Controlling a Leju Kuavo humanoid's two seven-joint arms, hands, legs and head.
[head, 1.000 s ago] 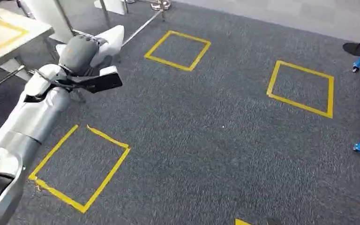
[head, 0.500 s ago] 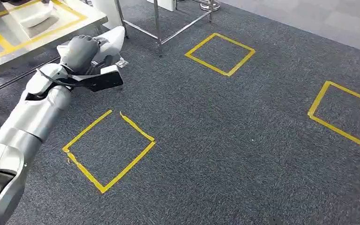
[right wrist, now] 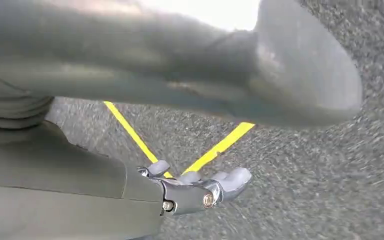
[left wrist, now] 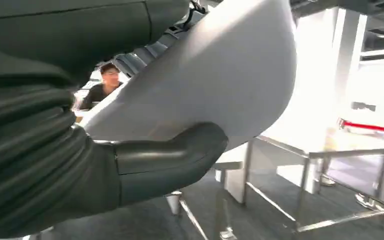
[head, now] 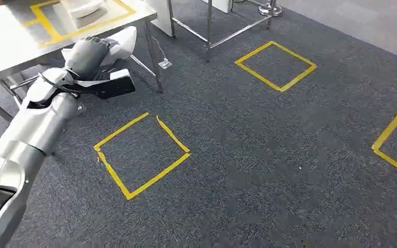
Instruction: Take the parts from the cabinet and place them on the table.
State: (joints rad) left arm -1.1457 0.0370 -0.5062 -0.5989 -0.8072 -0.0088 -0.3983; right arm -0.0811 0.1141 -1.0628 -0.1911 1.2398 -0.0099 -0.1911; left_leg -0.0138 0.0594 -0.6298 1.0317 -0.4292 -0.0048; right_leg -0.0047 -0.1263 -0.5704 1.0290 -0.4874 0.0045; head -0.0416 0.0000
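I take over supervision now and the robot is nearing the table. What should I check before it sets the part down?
1. White part held by left hand: ok, thumb lies under it.
2. Table within reach: cannot tell; the part sits at the table's edge.
3. Taped yellow outline free: not ok, another white part lies there.
4. Right hand holds nothing: ok.
5. Person near: cannot tell how close.

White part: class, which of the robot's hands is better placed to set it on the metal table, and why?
The left. The left hand already holds the white part, raised beside the metal table. The right hand hangs low over the carpet and carries nothing.
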